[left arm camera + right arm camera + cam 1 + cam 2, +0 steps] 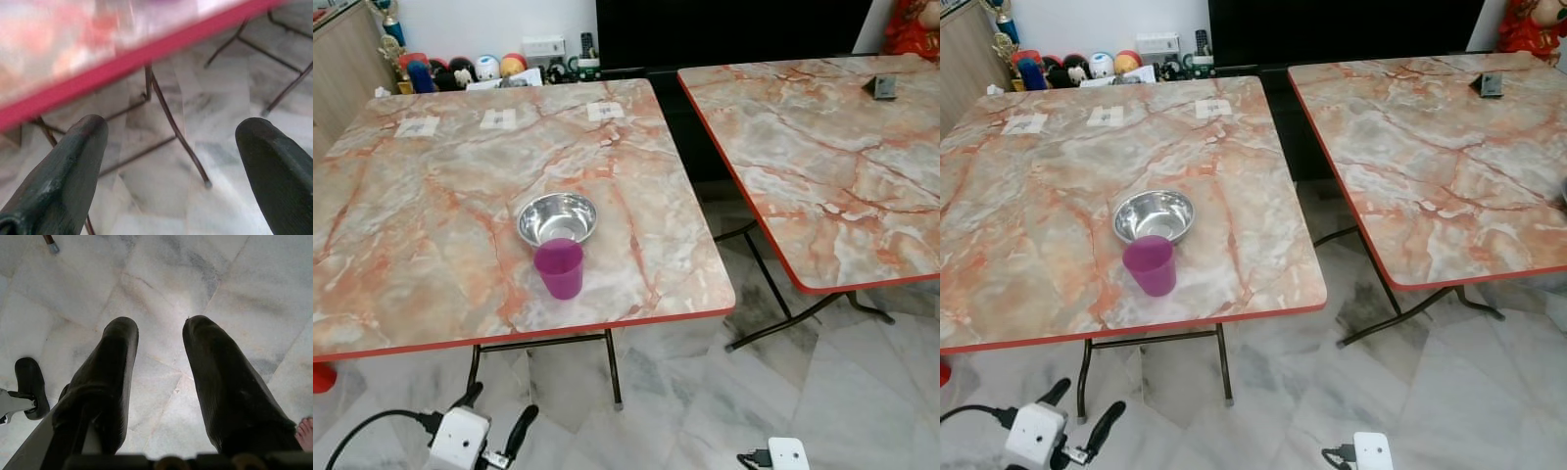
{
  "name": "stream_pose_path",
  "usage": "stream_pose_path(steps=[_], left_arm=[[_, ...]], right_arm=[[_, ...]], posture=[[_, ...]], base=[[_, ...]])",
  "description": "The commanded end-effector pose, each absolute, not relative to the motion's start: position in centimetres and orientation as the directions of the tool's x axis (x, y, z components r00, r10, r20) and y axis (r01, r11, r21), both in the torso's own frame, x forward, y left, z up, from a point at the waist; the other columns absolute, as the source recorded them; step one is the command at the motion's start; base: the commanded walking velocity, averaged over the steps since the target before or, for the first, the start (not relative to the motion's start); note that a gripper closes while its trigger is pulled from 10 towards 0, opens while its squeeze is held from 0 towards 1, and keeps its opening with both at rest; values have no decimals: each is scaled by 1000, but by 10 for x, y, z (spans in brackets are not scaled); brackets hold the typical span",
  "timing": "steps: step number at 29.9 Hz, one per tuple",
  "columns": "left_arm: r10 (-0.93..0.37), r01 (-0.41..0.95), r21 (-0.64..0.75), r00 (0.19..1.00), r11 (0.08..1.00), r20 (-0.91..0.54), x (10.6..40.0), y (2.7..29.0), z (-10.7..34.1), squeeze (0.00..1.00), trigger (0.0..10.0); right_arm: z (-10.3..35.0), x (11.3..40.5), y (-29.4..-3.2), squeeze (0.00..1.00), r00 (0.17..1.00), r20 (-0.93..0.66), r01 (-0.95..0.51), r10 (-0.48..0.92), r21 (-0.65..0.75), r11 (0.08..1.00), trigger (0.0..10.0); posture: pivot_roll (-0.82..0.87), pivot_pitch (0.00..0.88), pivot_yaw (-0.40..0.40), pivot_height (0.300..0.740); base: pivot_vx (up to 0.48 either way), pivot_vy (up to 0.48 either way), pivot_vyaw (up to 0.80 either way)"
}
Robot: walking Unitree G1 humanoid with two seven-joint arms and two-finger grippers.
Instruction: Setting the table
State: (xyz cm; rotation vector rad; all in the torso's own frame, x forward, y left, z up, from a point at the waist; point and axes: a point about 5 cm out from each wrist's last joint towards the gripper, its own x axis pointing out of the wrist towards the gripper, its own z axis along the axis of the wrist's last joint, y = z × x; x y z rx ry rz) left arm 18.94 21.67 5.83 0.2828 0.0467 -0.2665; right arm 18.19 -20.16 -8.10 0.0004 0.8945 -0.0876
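2 marble-patterned folding tables with red edges stand side by side on a pale marble floor [862, 392]. On the left table [431, 196], near its front edge and a little right of centre, sits a steel bowl [557, 217]. A purple cup [559, 267] stands upright just in front of the bowl, touching or nearly touching its near rim. 3 small white labels [497, 118] lie in a row along the far side of that table, well apart from the bowl and cup. The right table [822, 176] carries a small dark object [884, 86] near its far edge; what it is cannot be made out.

Beyond the left table, a row of small figures and toys [460, 70] lines the wall, with a trophy [389, 29] at the far left. A large dark screen [734, 29] stands behind the gap between the tables.

The left gripper [496, 423] hangs low in front of the left table, below its edge. Its 2 black fingers [58, 181] are spread wide apart, holding nothing, with the table's red edge and metal legs [171, 127] beyond them. The right gripper [159, 338] also hangs low over the floor, its fingers a little apart and empty. A bare foot [305, 431] shows on the floor beside it.
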Motion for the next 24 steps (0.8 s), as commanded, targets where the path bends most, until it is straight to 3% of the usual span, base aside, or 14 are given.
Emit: stream_pose_path(steps=[1,11,24], left_arm=[[-264,271,260,962,927,-64,195,213,67,0,10000],[-228,223,181,974,958,6,255,196,88,0,10000],[-178,177,114,984,978,4,292,188,96,0,10000]], right_arm=[[-82,179,-202,0,617,-783,80,-78,-37,996,10000],[-81,182,-201,0,627,-775,90,-82,-33,995,10000],[-81,182,-200,0,625,-775,93,-94,-45,995,10000]], posture=[[65,99,-3,740],[38,99,-4,740],[21,118,-3,740]], base=[[0,0,0],[0,0,0],[0,0,0]])
